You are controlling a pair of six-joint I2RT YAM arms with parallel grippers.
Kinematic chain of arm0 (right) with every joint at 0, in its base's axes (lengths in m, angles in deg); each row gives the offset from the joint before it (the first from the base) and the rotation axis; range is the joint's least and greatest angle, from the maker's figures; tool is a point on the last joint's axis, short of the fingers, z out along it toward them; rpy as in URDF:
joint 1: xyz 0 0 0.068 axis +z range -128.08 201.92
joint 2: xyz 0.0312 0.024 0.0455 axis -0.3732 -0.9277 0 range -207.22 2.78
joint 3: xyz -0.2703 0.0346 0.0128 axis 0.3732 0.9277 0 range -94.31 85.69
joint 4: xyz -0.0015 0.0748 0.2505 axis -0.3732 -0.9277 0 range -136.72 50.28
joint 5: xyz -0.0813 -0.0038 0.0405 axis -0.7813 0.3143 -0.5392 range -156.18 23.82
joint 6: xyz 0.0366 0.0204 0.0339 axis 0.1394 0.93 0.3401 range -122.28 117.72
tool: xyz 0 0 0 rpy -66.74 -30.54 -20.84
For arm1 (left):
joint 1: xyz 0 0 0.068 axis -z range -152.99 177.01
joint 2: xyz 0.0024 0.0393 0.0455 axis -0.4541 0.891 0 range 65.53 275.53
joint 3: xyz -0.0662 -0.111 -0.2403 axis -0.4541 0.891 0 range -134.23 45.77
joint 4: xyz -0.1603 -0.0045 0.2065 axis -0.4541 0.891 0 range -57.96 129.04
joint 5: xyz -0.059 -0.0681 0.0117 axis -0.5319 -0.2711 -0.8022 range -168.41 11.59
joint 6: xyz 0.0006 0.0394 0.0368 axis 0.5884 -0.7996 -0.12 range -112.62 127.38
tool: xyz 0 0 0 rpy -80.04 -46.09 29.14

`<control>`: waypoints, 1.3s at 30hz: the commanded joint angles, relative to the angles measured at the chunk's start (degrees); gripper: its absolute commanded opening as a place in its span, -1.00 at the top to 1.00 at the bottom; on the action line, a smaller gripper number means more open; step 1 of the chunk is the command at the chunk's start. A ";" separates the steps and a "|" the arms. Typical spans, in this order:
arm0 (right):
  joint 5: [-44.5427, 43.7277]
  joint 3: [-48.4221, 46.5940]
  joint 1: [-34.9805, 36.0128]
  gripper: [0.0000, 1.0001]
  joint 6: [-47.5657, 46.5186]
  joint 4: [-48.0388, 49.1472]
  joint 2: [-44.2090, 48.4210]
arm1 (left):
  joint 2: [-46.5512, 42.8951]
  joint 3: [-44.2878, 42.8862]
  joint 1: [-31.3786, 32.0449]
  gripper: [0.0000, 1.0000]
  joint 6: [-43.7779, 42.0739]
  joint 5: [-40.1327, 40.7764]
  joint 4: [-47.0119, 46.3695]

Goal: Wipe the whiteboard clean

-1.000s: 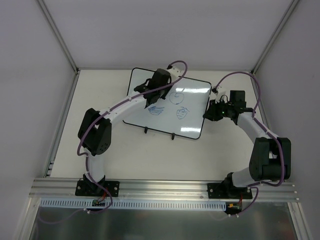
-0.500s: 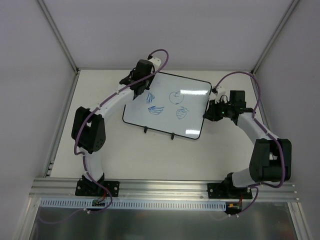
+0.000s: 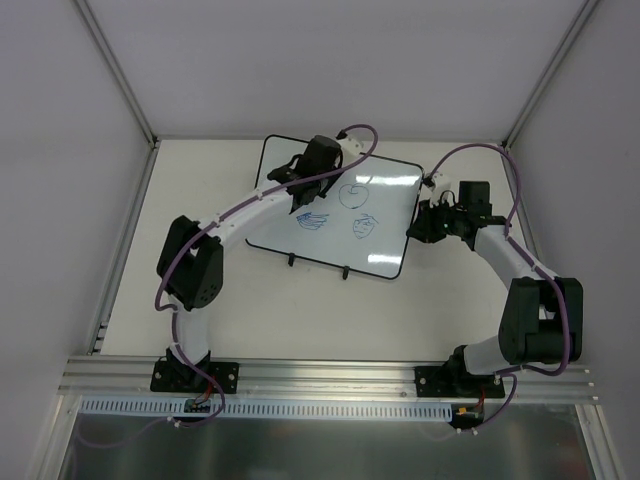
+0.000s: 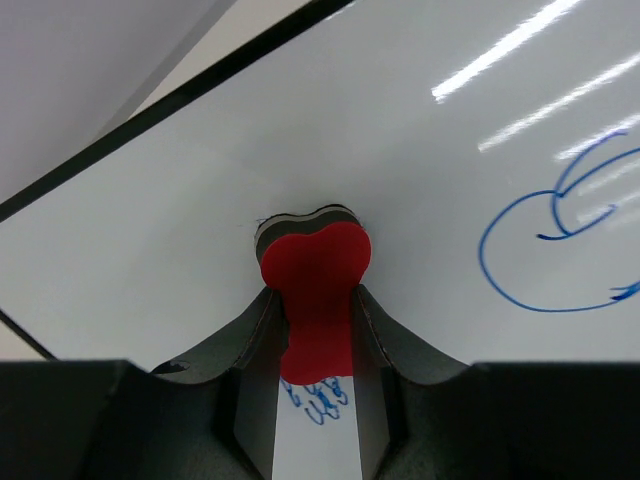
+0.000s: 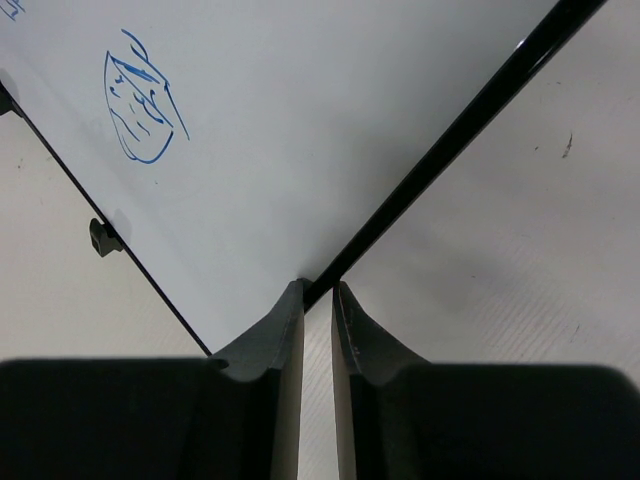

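The whiteboard [image 3: 388,240] lies on the table with a black frame and blue doodles [image 3: 352,193] on it. My left gripper [image 3: 308,172] hovers over its upper left part, shut on a red bone-shaped eraser [image 4: 316,268] whose head presses on the board [image 4: 450,150]. A blue scribble [image 4: 318,398] shows between the fingers, and a round doodle [image 4: 545,250] lies to the right. My right gripper [image 3: 416,228] is at the board's right edge. In the right wrist view its jaws [image 5: 318,290] pinch the black frame [image 5: 440,140] near a corner.
Two small black feet [image 3: 291,260] stick out from the board's near edge, one seen close up [image 5: 103,238]. White walls and metal posts [image 3: 120,75] enclose the table. A metal rail [image 3: 330,375] runs along the near edge by the arm bases.
The left arm swung the eraser out to the board's far left corner, then back right to where it was a second ago. The right arm has not moved.
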 commanded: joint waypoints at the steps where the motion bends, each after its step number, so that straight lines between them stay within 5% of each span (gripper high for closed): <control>1: -1.22 0.02 0.95 0.82 -2.69 -0.07 1.22 | 1.91 -2.34 1.22 1.00 -1.40 -2.28 2.03; 10: -1.39 0.46 1.04 0.83 -2.69 -0.07 1.39 | 3.50 -7.43 -1.14 1.00 -0.79 4.14 3.18; 20: -1.57 0.55 1.04 0.83 -2.69 -0.07 1.57 | 2.27 -7.97 -7.30 1.00 2.64 1.77 4.85; 39: -1.74 0.46 1.04 0.83 -2.69 -0.07 1.48 | 3.05 -6.82 -0.98 1.00 3.17 -6.93 5.29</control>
